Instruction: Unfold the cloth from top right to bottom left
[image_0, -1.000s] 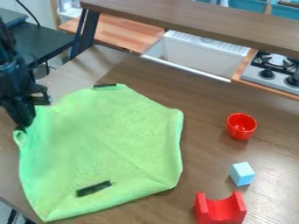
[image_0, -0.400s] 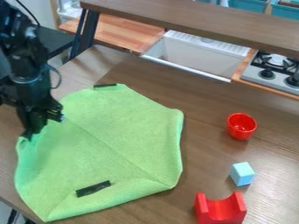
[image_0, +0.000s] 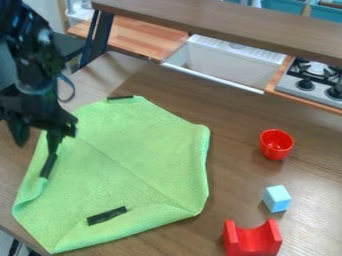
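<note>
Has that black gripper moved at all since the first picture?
Yes, the gripper has shifted rightward in the view, closer to the red cup.

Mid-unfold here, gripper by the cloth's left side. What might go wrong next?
The gripper looks open, with one finger right by the green cloth, so moving off might drag the cloth or rumple it. The left edge curls up near its lower end and may not lie flat by itself. The bottom edge also looks turned over, so the unfold could end incomplete.
</note>
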